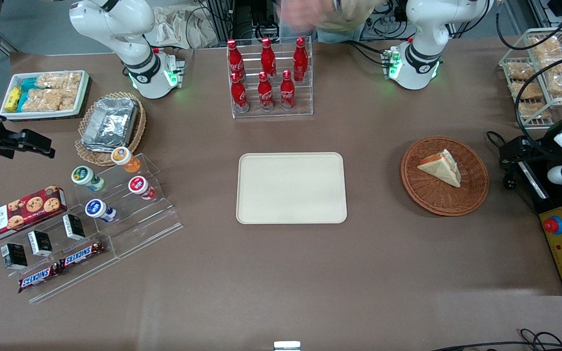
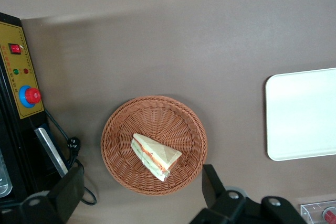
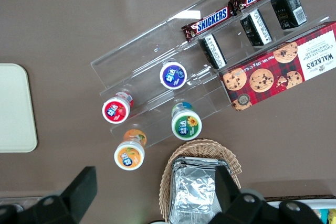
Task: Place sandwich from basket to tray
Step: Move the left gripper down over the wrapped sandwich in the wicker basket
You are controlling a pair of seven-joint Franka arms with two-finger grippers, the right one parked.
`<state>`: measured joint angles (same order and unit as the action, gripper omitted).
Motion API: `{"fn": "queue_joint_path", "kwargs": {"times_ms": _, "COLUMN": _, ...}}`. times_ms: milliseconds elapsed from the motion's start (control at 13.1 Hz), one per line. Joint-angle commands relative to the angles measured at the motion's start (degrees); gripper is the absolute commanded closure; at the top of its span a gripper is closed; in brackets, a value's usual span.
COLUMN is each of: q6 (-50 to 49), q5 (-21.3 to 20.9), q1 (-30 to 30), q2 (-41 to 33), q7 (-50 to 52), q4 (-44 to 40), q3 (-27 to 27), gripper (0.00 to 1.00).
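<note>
Pincer (image 2: 140, 174) hovers above the wicker basket (image 2: 126, 124), fingers (image 2: 65, 195) spread wide apart, nothing between them. It sits at the working arm's end of the tabletop (image 1: 281, 273).

Tray (image 1: 291, 187) is mid-tabletop, bare, and well apart from the basket, which is toward the working arm's end. Sandwich wedge (image 1: 441, 167) lies flat in the basket, roughly centred, not touching the rim. Its cut edge with red and green filling faces away from the tray.

Step in hand, as I judge it, is the approach, with no descent or grasp yet.
- Centre over the wedge.
- Turn the wrist so the fingers close across the two flat bread faces or the narrower span, not point to crust.
- Come straight down and stop short of the weave.
- Squeeze lightly, since soft bread would probably crush or shed filling.
- Lift clear of the rim before travelling to the tray.

Hard to make out:
- Finger bases are cut off in the wrist view.
- In the front view the pincer is mostly lost among dark hardware beside the control box (image 2: 23, 85).
- Height above the sandwich can't be read.
- Can't tell whether the wedge is wrapped.
</note>
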<state>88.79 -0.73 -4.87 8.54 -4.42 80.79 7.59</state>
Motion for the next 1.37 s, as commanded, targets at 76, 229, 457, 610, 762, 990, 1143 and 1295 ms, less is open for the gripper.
{"fn": "queue_joint_path", "kwargs": {"times_ms": 76, "q6": 0.51, "q5": 0.55, "q1": -0.31, "q2": -0.46, "q7": -0.85, "q4": 0.42, "q3": 0.15, "gripper": 0.0}}
{"fn": "queue_joint_path", "kwargs": {"times_ms": 229, "q6": 0.42, "q5": 0.47, "q1": -0.4, "q2": -0.89, "q7": -0.16, "q4": 1.47, "q3": -0.03, "gripper": 0.0}}
{"fn": "queue_joint_path", "kwargs": {"times_ms": 457, "q6": 3.56, "q5": 0.12, "q1": -0.4, "q2": -5.88, "q7": 2.56, "q4": 9.25, "q3": -0.12, "gripper": 0.0}}
{"fn": "queue_joint_path", "kwargs": {"times_ms": 610, "q6": 11.98, "q5": 0.81, "q1": -0.75, "q2": -14.47, "q7": 4.07, "q4": 23.11, "q3": -0.55, "gripper": 0.0}}
{"fn": "queue_joint_path", "kwargs": {"times_ms": 762, "q6": 16.84, "q5": 3.35, "q1": -1.54, "q2": -20.65, "q7": 8.51, "q4": 33.16, "q3": -1.52, "gripper": 0.0}}
{"fn": "queue_joint_path", "kwargs": {"times_ms": 990, "q6": 17.47, "q5": 2.49, "q1": -1.37, "q2": -21.47, "q7": 31.68, "q4": 38.81, "q3": -1.09, "gripper": 0.0}}
{"fn": "queue_joint_path", "kwargs": {"times_ms": 1143, "q6": 20.09, "q5": 2.49, "q1": -1.37, "q2": -21.72, "q7": 36.58, "q4": 43.63, "q3": -1.08, "gripper": 0.0}}
{"fn": "queue_joint_path", "kwargs": {"times_ms": 1295, "q6": 22.99, "q5": 2.49, "q1": -1.54, "q2": -21.64, "q7": 36.85, "q4": 48.21, "q3": -1.35, "gripper": 0.0}}
